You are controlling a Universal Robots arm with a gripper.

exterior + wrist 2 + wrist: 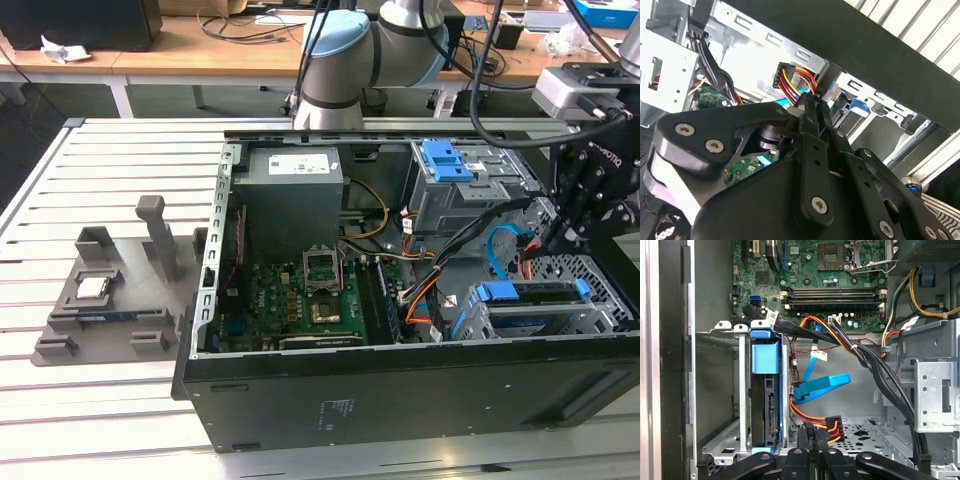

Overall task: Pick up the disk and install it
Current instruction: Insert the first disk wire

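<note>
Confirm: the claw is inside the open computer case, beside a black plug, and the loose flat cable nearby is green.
Not green: the first wrist view shows the flat cable is blue. The rest stands: the claw is inside the computer case, beside the black plug.

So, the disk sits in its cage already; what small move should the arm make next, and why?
Probably ease the gripper toward the disk. The disk stands in its cage, while the fingers, shut, sit beside the loose power plug, which looks unconnected.
</note>
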